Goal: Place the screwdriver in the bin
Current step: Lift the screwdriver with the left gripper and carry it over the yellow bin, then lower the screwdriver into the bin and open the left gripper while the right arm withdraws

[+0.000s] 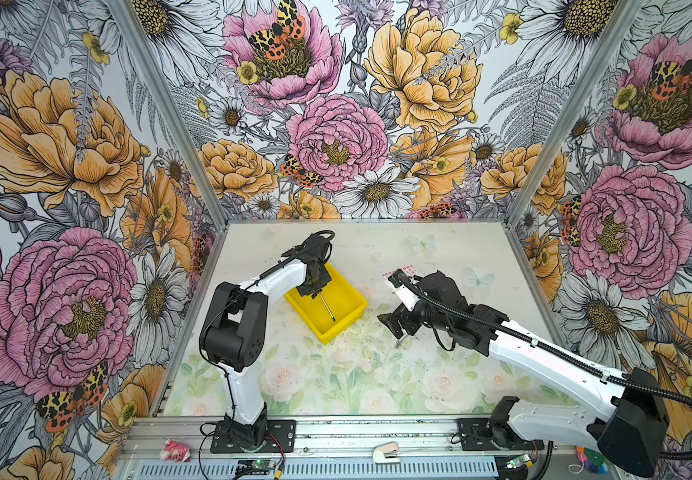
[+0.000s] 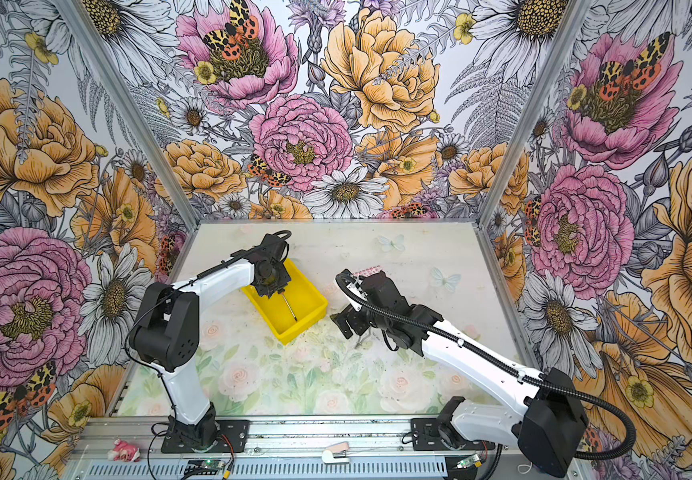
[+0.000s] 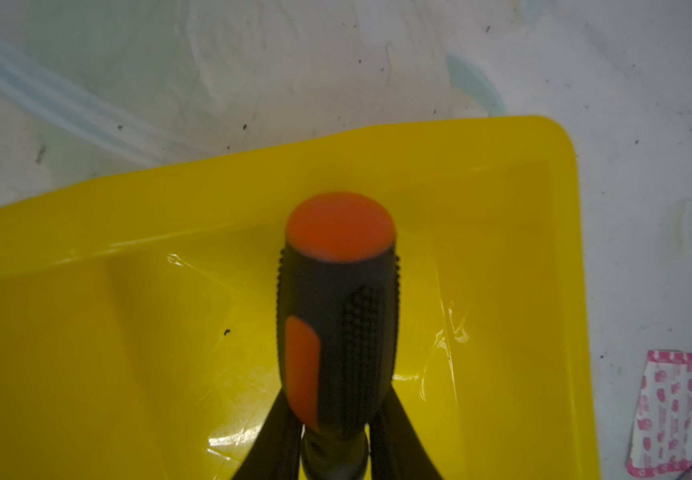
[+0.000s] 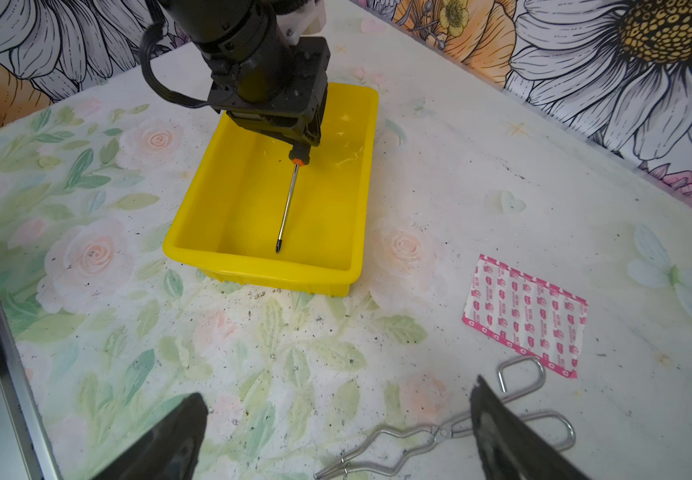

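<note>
Fingers (image 3: 271,440) of the left gripper (image 1: 316,289) are clamped tight on the screwdriver (image 3: 336,311), pinching it at the neck of its orange-and-black handle. In the left wrist view the handle's orange butt points toward the far wall of the bin (image 1: 342,328). The gripper hangs over the far half of the bin, which lies at an angle on the table (image 1: 336,386), left of centre in both top views. From under the gripper the thin shaft (image 4: 288,203) slants down along the bin toward its near end, wholly within the walls. Its tip is low over the yellow floor; whether it touches cannot be told. So the screwdriver is inside the bin's outline, held and not lying loose.

Right of the bin and well apart from it, a pink-printed packet (image 4: 525,316) lies flat on the table. In both top views the right arm covers most of it. Nearer the front, the right gripper (image 4: 338,390) hovers low with its jaws wide apart and nothing between them. Wire tongs (image 4: 419,440) lie on the table just under and beside it. In the right wrist view one finger crosses over their handles.
</note>
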You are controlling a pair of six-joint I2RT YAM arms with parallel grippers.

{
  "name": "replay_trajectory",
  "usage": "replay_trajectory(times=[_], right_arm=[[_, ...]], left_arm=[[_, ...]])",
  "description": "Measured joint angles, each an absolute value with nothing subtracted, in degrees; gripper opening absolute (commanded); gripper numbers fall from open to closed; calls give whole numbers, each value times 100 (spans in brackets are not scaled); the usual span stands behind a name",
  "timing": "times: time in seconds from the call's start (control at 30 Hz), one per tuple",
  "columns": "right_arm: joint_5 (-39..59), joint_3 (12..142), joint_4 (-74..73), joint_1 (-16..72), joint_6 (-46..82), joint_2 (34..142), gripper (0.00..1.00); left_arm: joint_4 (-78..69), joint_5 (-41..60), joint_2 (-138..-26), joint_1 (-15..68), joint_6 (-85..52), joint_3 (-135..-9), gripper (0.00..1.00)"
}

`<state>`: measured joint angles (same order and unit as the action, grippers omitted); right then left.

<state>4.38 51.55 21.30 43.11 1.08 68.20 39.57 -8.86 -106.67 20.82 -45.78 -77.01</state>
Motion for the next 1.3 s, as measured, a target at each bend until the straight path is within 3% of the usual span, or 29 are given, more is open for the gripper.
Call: replay_trajectory(times=[0.47,0.9,1.0,1.17,1.3], right_arm=[[436,5155,2167,4174,172,6759,99],[395,5155,2167,4060,172,6506,99],[327,5155,2167,4040,172,6333,99],[224,5142,2165,4014,196,6143,99],[84,5061,2169,4010,259,5986,99]], left_arm=[[3828,-840,-11340,2115,-4746,-7784,1],[3854,-849,-11216,2307,-4724,-7859,53],[3927,-891,-10892,2392,-4644,-7859,63],[4084,-1083,-10095,2585,-4560,-7856,72],[4233,-1286,-9408,2746,-4431,-7762,92]])
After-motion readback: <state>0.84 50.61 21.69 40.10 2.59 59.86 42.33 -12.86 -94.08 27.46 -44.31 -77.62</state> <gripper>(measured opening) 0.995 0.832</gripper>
